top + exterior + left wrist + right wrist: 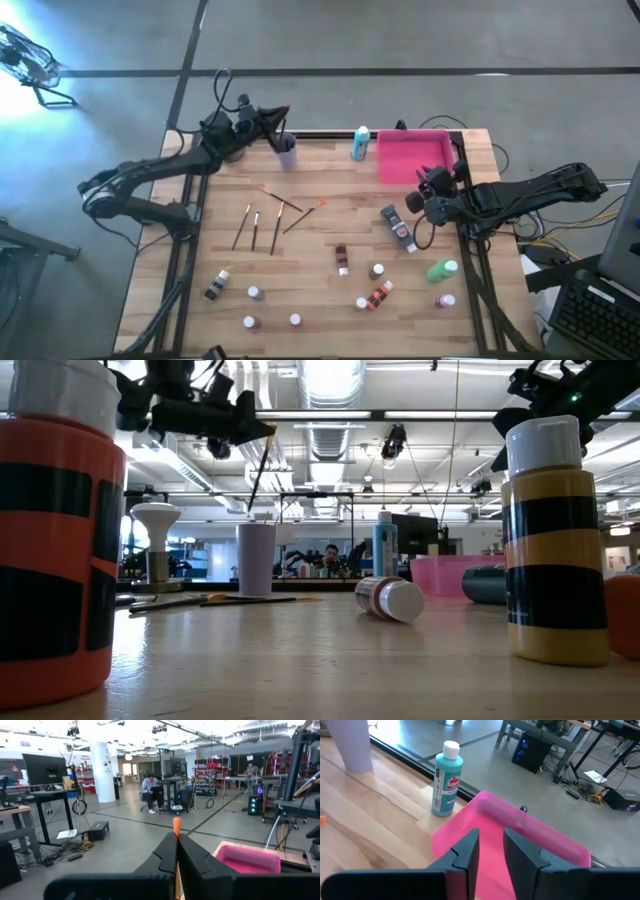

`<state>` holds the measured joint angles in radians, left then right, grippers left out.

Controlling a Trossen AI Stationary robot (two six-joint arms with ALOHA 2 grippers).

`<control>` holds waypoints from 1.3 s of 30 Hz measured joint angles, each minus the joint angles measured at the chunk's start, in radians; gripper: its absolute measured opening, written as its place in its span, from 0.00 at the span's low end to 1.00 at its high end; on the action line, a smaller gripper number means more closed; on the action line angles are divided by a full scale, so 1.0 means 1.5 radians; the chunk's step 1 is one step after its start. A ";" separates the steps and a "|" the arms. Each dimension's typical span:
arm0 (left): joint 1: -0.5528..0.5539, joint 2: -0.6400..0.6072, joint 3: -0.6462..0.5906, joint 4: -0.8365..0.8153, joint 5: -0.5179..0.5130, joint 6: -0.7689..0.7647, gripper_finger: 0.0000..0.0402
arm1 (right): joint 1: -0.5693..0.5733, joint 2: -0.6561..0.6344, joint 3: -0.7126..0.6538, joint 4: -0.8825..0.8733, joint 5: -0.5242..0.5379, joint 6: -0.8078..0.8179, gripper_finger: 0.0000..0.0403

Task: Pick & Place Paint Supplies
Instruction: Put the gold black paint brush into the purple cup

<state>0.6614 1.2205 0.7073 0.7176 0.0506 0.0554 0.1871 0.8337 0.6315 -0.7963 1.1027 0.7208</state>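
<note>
Table: pale wooden plank table (pixel 320 250), visible grain, dark metal frame
Left gripper: dark left gripper (pixel 278 122) raised over the far left part of the table, fingers (pixel 167 855) clenched on a thin long-handled brush with an orange tip (pixel 176 827), held tilted above the cup
Cup: lilac smooth cylindrical cup (pixel 287 152), upright near the far edge, just under the held brush
Right gripper: dark right gripper (pixel 418 192) at the near edge of the tray, fingers (pixel 465 852) narrowly parted with nothing between them
Tray: flat pink rectangular plastic tray (pixel 412 155) with a raised rim, far right corner
Teal bottle: tall teal plastic bottle with white cap (pixel 360 143), upright, between cup and tray, just beside the tray
Loose brushes: several thin wooden-handled brushes (pixel 275 222) scattered flat on the left-centre of the table
Dark tube: grey-black tube (pixel 397 226) lying just in front of the right gripper
Small bottles: white-capped paint bottles spread over the near half; a brown one (pixel 342 259) at centre, a green one (pixel 442 269) on its side at right, a red-striped one (pixel 377 295) lying flat
Room: concrete floor, desks, a seated person (pixel 148 790) well behind the table
</note>
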 joint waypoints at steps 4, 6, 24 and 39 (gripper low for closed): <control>0.010 0.000 -0.035 0.053 0.000 -0.007 0.01 | 0.000 0.000 0.000 0.003 0.018 -0.001 0.19; 0.012 0.005 -0.052 0.084 0.000 -0.008 0.01 | 0.000 0.000 0.000 0.011 0.029 -0.001 0.18; 0.021 0.167 -0.053 0.158 0.002 -0.034 0.02 | -0.001 0.000 0.000 0.046 0.053 -0.035 0.26; 0.021 0.236 -0.053 0.157 0.002 -0.039 0.02 | -0.001 0.000 0.000 0.046 0.053 -0.035 0.32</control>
<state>0.6923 1.5748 0.6277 0.9531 0.0544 -0.0032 0.1864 0.8341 0.6316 -0.7269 1.1816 0.6685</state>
